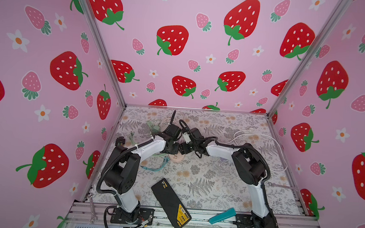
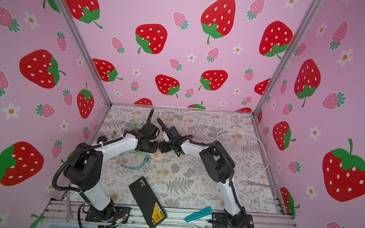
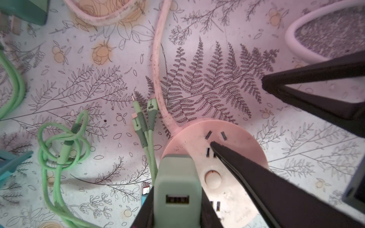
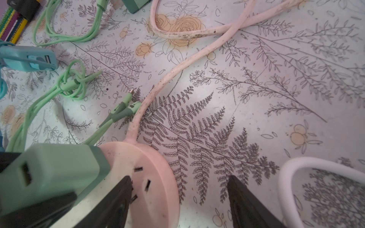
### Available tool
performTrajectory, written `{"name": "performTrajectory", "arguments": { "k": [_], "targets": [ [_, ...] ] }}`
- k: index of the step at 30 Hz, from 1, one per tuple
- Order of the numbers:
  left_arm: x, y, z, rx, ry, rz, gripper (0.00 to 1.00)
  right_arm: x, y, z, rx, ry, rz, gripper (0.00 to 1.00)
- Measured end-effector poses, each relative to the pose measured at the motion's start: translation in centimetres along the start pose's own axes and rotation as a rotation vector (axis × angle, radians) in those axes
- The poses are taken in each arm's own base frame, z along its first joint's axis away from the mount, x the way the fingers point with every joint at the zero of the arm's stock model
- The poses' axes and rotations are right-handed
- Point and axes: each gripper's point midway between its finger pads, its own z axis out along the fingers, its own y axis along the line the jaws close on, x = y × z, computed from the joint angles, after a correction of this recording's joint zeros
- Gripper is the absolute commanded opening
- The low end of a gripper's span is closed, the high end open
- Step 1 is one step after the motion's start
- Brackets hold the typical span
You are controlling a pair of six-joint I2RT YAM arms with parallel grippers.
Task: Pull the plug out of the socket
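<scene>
Green plug (image 3: 177, 187), clamped in the closed left gripper (image 3: 181, 169): unless the half-open, empty right gripper (image 4: 178, 177) pins the pink socket (image 4: 154, 161), it may lift too.

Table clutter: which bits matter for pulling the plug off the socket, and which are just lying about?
In the job: green plug, pink socket, left gripper, right gripper.
Lying about: green cables, white cable, black box, teal tool.
</scene>
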Motion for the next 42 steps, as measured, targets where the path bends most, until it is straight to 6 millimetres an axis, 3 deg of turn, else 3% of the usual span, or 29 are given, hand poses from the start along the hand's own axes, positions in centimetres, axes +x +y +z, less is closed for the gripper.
{"name": "performTrajectory", "arguments": {
  "k": [16, 33, 42],
  "targets": [
    [-0.30, 0.11, -0.08, -0.048, -0.018, 0.026, 0.08, -0.08, -0.08, 0.20, 0.001, 0.033, 0.002, 0.78],
    [-0.71, 0.92, 0.29, 0.106, 0.012, -0.120, 0.08, -0.67, -0.47, 0.50, 0.015, 0.030, 0.005, 0.78],
    [-0.66, 0.90, 0.26, 0.089, 0.008, -0.113, 0.08, -0.64, -0.54, 0.49, 0.019, 0.031, 0.005, 0.78]
  ]
}}
